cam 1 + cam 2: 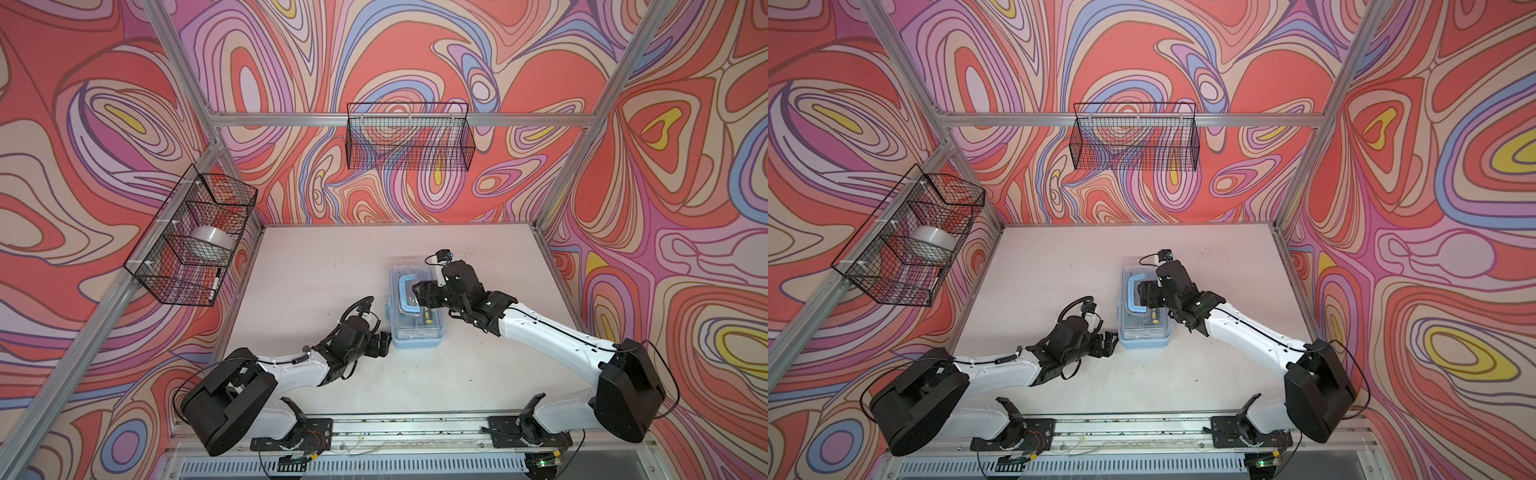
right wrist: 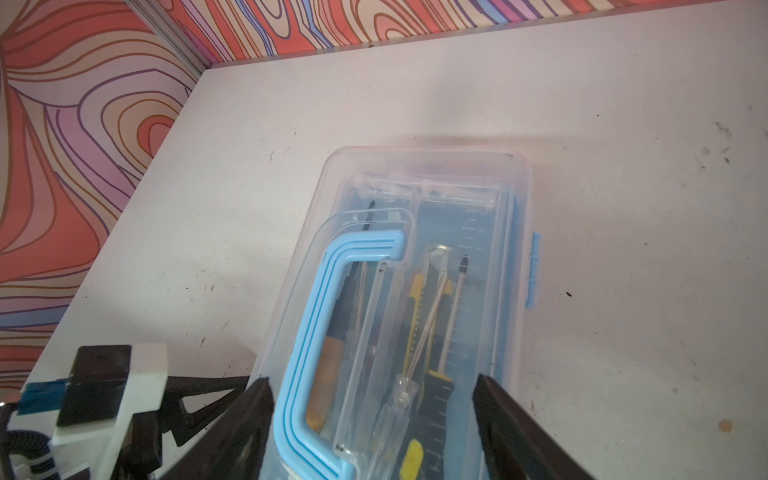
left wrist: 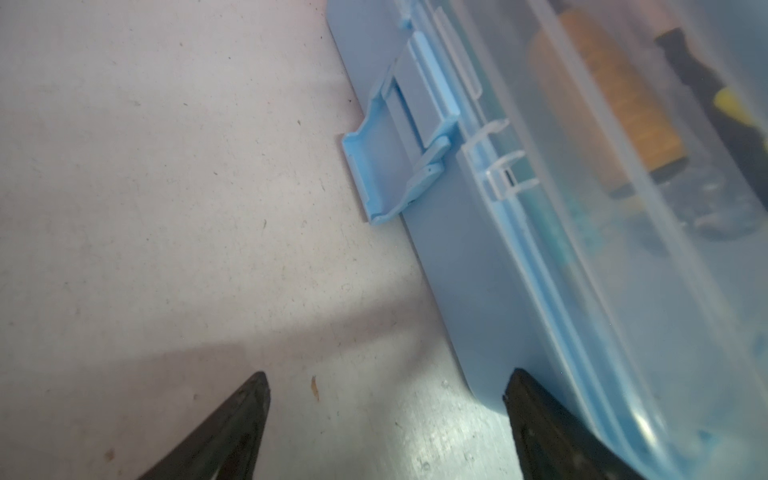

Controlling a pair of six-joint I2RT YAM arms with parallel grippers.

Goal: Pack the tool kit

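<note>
1. A scuffed white table [image 1: 291, 266] bears one thing, the tool kit box, lying flat near its middle
2. Two black wire baskets hang on the walls, both well apart from the box: one beyond its far end [image 1: 409, 137], one off to its latch side [image 1: 191, 237]
3. The tool kit box [image 1: 417, 336] is light blue with a clear lid [image 2: 457, 195] seated on it and tools showing through. Packing looks done, so the step in hand is probably fastening the lid. The next move likely calls for swinging the loose latch [image 3: 390, 158] up and pressing it until it catches the lid's rim, with the lid held down meanwhile
4. The right gripper [image 2: 372, 379] hangs above the box, over the lid. Its jaws are spread wide, one finger to either side of the blue handle [image 2: 328, 299], which lies folded flat. It grips nothing, and its tips are clear of the lid
5. The left gripper [image 3: 387, 373] sits low at table level, just beside the box's corner on the latch side. Its jaws are spread wide with only bare table between them. One finger is at the box wall, touching or just off it
6. The latch, on the long side of the box that faces the left gripper, is flipped outward and down, not hooked on the lid
7. Under the lid lie a yellow-and-black utility knife [image 2: 415, 299] and a clear-handled screwdriver [image 2: 399, 409]
</note>
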